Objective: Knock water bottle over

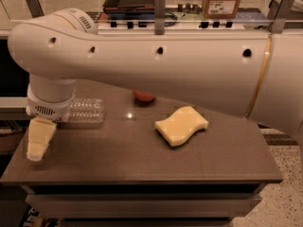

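Observation:
The water bottle lies on its side on the brown table at the back left, clear and ribbed. Its cap end is hidden behind my wrist. My gripper hangs below the white wrist at the table's left edge, just in front of and left of the bottle, and holds nothing that I can see. My big white arm spans the whole view above the table.
A yellow wavy sponge lies in the middle right of the table. A red apple sits at the back, mostly hidden under the arm. Behind the table stand a rail with posts and a cardboard box.

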`<action>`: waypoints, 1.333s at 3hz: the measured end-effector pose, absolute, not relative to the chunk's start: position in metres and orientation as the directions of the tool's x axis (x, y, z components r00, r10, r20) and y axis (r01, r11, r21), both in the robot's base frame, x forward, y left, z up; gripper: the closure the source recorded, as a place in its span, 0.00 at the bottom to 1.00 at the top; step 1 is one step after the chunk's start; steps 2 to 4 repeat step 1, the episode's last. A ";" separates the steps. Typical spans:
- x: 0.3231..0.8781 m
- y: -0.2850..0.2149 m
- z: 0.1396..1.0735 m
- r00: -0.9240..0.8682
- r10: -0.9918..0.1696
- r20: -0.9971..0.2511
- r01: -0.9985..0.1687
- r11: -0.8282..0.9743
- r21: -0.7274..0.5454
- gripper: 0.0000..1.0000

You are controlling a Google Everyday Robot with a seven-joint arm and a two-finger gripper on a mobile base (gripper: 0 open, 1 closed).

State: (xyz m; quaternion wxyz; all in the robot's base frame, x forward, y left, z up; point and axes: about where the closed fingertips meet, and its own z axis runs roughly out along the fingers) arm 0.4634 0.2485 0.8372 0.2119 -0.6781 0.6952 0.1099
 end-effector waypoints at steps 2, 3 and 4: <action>0.463 0.249 0.837 0.009 -0.896 -0.444 -0.989 0.056 -0.135 0.00; 0.463 0.249 0.837 0.009 -0.896 -0.444 -0.989 0.056 -0.135 0.00; 0.463 0.249 0.837 0.009 -0.896 -0.444 -0.989 0.056 -0.135 0.00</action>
